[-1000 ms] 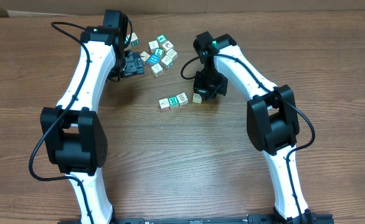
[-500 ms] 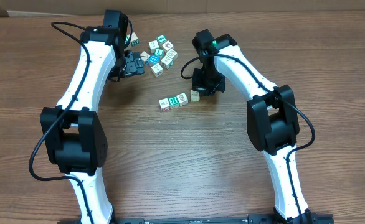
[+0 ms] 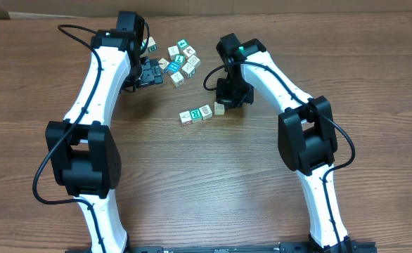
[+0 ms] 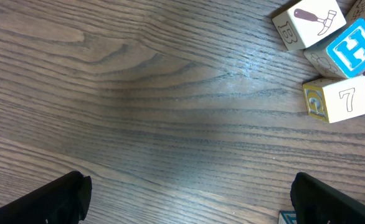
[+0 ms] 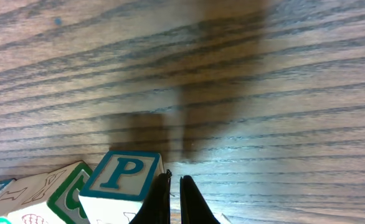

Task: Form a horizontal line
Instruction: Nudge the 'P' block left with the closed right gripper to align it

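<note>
A short row of three cubes lies mid-table: a red-marked cube (image 3: 186,117), a green-marked cube (image 3: 205,112) and a pale cube (image 3: 220,108). In the right wrist view the pale cube shows a teal "P" (image 5: 121,176), with the green cube (image 5: 63,186) to its left. My right gripper (image 3: 227,102) is shut and empty. Its fingers (image 5: 175,200) rest against the right side of the "P" cube. My left gripper (image 3: 152,72) is open and empty (image 4: 195,202), just left of the loose jumble.
A jumble of teal-and-white cubes (image 3: 181,60) lies at the back centre. The left wrist view shows a hammer cube (image 4: 307,22), an "H" cube (image 4: 357,50) and a "7" cube (image 4: 338,99). The table's far edge runs behind them.
My right gripper has moved slightly left and back, nudging the pale "P" cube closer to the green cube. The left arm has not moved.
</note>
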